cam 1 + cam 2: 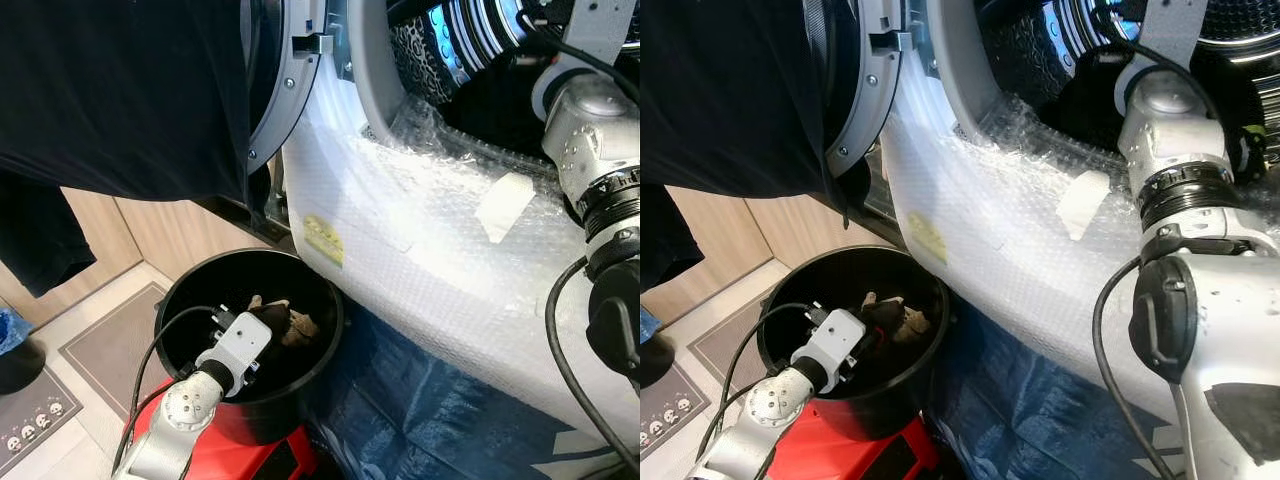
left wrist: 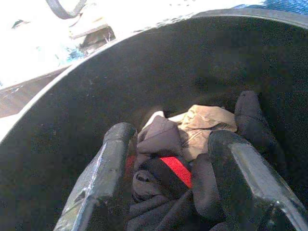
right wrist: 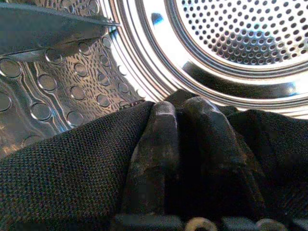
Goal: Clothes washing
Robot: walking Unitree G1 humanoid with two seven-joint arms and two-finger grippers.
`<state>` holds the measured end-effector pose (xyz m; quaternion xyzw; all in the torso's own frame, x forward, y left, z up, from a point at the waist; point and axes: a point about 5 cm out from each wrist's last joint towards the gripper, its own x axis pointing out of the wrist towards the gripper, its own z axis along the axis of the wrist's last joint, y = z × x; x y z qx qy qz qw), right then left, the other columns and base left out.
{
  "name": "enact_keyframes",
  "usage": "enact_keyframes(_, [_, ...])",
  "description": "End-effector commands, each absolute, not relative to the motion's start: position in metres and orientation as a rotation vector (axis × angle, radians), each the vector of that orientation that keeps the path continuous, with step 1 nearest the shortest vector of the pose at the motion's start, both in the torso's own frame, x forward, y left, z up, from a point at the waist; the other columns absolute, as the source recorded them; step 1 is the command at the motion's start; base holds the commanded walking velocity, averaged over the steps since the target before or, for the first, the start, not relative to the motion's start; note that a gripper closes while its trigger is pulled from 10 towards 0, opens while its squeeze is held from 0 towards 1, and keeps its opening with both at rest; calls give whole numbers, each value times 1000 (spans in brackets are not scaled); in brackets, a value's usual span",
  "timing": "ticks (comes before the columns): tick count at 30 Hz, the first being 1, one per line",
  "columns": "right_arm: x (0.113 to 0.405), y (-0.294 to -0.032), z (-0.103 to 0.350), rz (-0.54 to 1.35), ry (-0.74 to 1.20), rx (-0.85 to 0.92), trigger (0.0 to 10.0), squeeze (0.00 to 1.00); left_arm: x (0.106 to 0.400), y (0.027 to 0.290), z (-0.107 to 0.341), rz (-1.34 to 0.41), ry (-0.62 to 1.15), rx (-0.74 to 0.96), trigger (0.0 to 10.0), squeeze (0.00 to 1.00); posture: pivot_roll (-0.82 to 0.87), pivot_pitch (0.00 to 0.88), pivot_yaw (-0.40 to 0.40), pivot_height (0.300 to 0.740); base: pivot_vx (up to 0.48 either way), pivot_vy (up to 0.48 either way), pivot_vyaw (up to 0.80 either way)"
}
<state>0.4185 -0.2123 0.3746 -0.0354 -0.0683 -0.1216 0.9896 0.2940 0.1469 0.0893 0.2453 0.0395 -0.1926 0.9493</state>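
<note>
A black bucket [image 1: 170,300] stands on a red base below the washing machine. It holds dark clothes with a red stripe [image 2: 175,171] and a tan cloth [image 2: 207,122]. My left gripper [image 2: 173,187] is down inside the bucket, open, with one finger on each side of the dark pile. My right arm [image 1: 590,130] reaches up into the steel drum [image 3: 231,43]. There my right gripper [image 3: 177,120] has its fingers pressed together on a black mesh garment [image 3: 72,163] that lies along the drum's lower wall.
The washer's front is wrapped in bubble wrap [image 1: 420,250], and its round door [image 1: 290,80] hangs open to the left. A large black cloth [image 1: 120,90] hangs at the upper left. Blue sheeting [image 1: 420,420] covers the floor by the machine. Grey mats [image 1: 110,345] lie left of the bucket.
</note>
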Motion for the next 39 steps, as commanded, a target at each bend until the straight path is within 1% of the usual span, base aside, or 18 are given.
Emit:
enact_keyframes(1, [419, -217, 367, -256, -113, -69, 10000, 0, 294, 146, 88, -398, 95, 505, 10000, 0, 139, 30, 19, 740, 0, 0, 0])
enact_keyframes(6, [418, -220, 368, -263, -111, -60, 10000, 0, 295, 146, 89, -403, 97, 506, 10000, 0, 136, 34, 21, 740, 0, 0, 0])
enact_keyframes(11, [413, -224, 391, -268, -187, -6, 10000, 0, 295, 147, 90, -377, 92, 495, 10000, 0, 138, 42, 21, 740, 0, 0, 0])
enact_keyframes(13, [412, -225, 393, -268, -195, -3, 10000, 0, 295, 147, 90, -376, 92, 494, 10000, 0, 138, 42, 21, 740, 0, 0, 0])
enact_keyframes(14, [409, -225, 403, -249, -231, 20, 10000, 0, 296, 149, 92, -367, 87, 492, 10000, 0, 139, 47, 21, 740, 0, 0, 0])
enact_keyframes(19, [404, -219, 420, -160, -307, 59, 10000, 0, 296, 150, 91, -365, 91, 499, 10000, 0, 127, 66, 27, 740, 0, 0, 0])
enact_keyframes(20, [399, -222, 426, -161, -361, 79, 10000, 0, 295, 150, 90, -366, 92, 497, 10000, 0, 127, 67, 25, 740, 0, 0, 0])
enact_keyframes(23, [390, -230, 431, -174, -415, 121, 10000, 0, 294, 149, 90, -365, 91, 494, 10000, 0, 126, 77, 22, 740, 0, 0, 0])
enact_keyframes(25, [385, -230, 433, -138, -441, 136, 10000, 0, 294, 148, 90, -364, 90, 493, 10000, 0, 126, 77, 22, 740, 0, 0, 0])
enact_keyframes(27, [379, -225, 433, -102, -460, 114, 10000, 0, 294, 149, 90, -362, 90, 493, 10000, 0, 125, 84, 22, 740, 0, 0, 0])
enact_keyframes(31, [358, -221, 433, -34, -600, 114, 10000, 0, 293, 150, 90, -348, 90, 488, 10000, 0, 124, 94, 17, 740, 0, 0, 0])
enact_keyframes(39, [333, -199, 413, 192, -739, 232, 10000, 0, 293, 153, 91, -316, 75, 484, 10000, 0, 127, 88, 12, 740, 0, 0, 0])
